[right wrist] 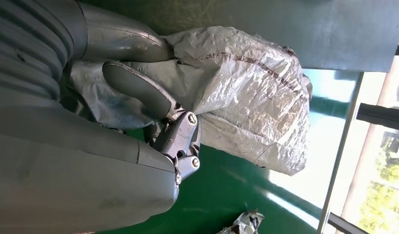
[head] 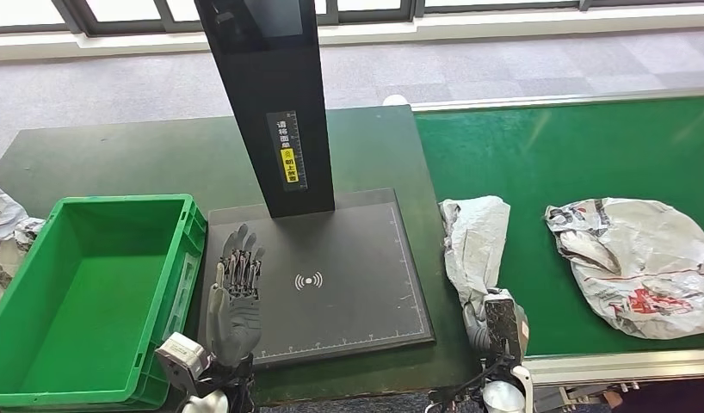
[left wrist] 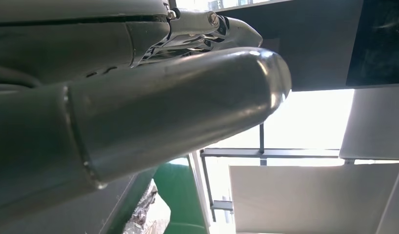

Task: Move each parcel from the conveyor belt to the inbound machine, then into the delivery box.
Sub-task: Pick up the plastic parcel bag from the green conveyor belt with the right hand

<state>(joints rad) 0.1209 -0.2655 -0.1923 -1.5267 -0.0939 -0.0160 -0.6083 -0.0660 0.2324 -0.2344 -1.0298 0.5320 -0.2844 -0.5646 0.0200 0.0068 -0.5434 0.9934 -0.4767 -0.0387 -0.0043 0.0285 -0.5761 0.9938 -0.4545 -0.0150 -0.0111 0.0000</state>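
On the green conveyor belt [head: 581, 146], just right of the inbound machine's scan pad [head: 331, 275], lies a crumpled silver-grey parcel [head: 473, 241], w/ the right hand [head: 495, 323] on its near end. Right wrist view shows the thumb and fingers [right wrist: 139, 90] wrapped into the parcel's film, so fingers are clamped on the parcel; it looks to be resting on the belt, not yet lifted, though I can't be sure. A 2nd, bigger parcel [head: 632, 262] w/ red print sits further right of the pad, well apart from the first.

Left hand [head: 235, 297] lies flat over the pad's left part, palm up, fingers spread apart, holding nothing. Green delivery box [head: 39, 258] stands just left of the pad, no parcel inside as far as visible. Black post [head: 271, 103] rises from the pad's back edge.

Risks, as I judge them: grip is on loose film at one end only, so the bag may slide out or dangle and drag across the belt edge on the way to the pad. Left hand is parked on the pad, so the parcel could land on it or bump it unless it clears. A high swing could clip the post.
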